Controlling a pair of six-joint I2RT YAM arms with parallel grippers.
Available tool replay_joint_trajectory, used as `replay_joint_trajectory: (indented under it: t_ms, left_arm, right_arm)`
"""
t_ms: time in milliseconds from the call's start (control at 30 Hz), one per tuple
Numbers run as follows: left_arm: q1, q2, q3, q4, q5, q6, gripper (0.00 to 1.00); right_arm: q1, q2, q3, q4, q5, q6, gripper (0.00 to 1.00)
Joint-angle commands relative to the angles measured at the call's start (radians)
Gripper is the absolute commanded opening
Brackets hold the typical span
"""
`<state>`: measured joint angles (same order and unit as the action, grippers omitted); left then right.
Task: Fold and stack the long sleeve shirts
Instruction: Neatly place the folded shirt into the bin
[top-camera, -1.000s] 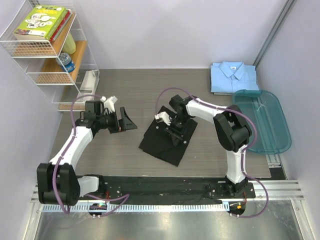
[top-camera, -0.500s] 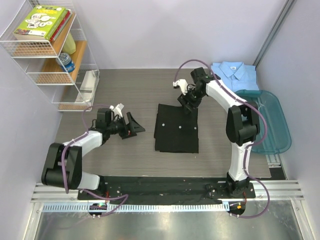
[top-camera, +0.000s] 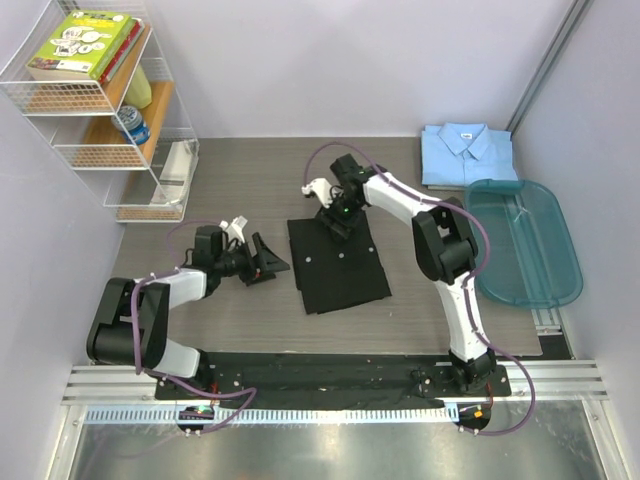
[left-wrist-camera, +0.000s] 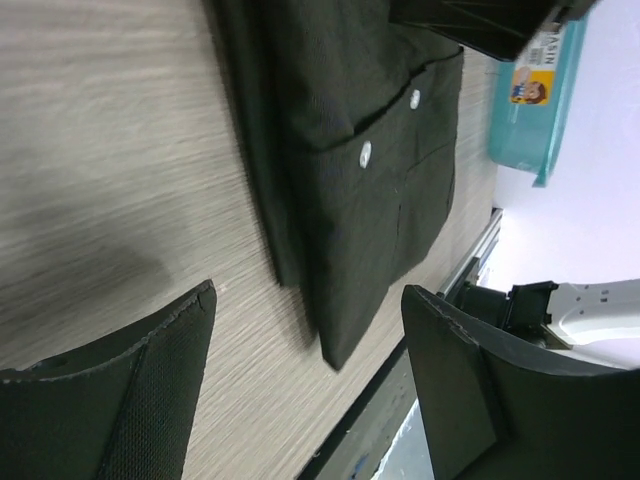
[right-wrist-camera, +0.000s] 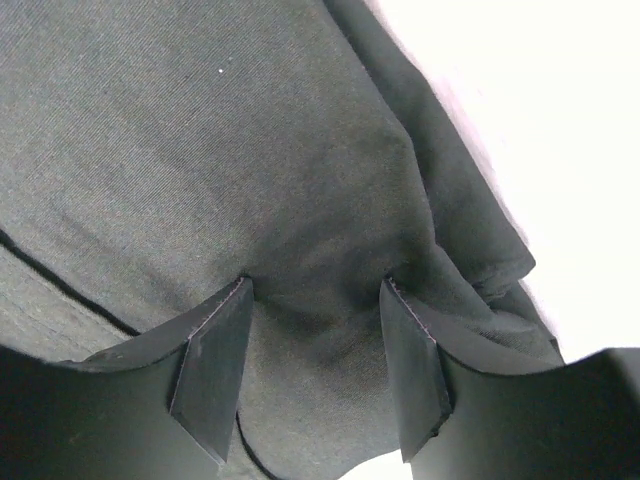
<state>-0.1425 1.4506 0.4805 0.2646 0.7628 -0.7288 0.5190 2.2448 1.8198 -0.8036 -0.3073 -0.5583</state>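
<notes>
Jaws on the left gripper (top-camera: 268, 262) are standing wide apart, lower left of centre, aiming at the left edge of the black shirt (top-camera: 340, 270), probably readying to slide under it. The shirt is lying folded flat mid-frame. At its far edge the right gripper (top-camera: 337, 216) is pressing down, spread apart with bunched cloth between, likely bracing for a pinch. Upper right, the light blue shirt (top-camera: 466, 155) is lying folded, seemingly serving as the stack's base.
</notes>
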Motion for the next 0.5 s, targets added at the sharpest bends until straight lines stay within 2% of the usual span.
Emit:
replay_joint_trajectory:
  t_ms: [0,200,333,467]
  left_arm:
    - [0.007,-0.009,-0.026,0.005,-0.034,0.009,0.76]
    - [0.009,0.099,-0.042,0.161,-0.049,-0.07,0.74]
    - [0.003,0.187,-0.049,0.312,-0.045,-0.119,0.71]
    - [-0.006,0.287,-0.034,0.398,-0.039,-0.156,0.7]
  right_arm:
    - [0.024,0.021,0.045,0.014,0.022,0.086,0.59]
    - [0.004,-0.079,0.064,-0.003,0.002,0.163,0.63]
    - [-0.008,-0.114,0.14,-0.117,-0.035,0.17,0.63]
    - [-0.068,-0.152,0.096,-0.154,-0.073,0.186,0.63]
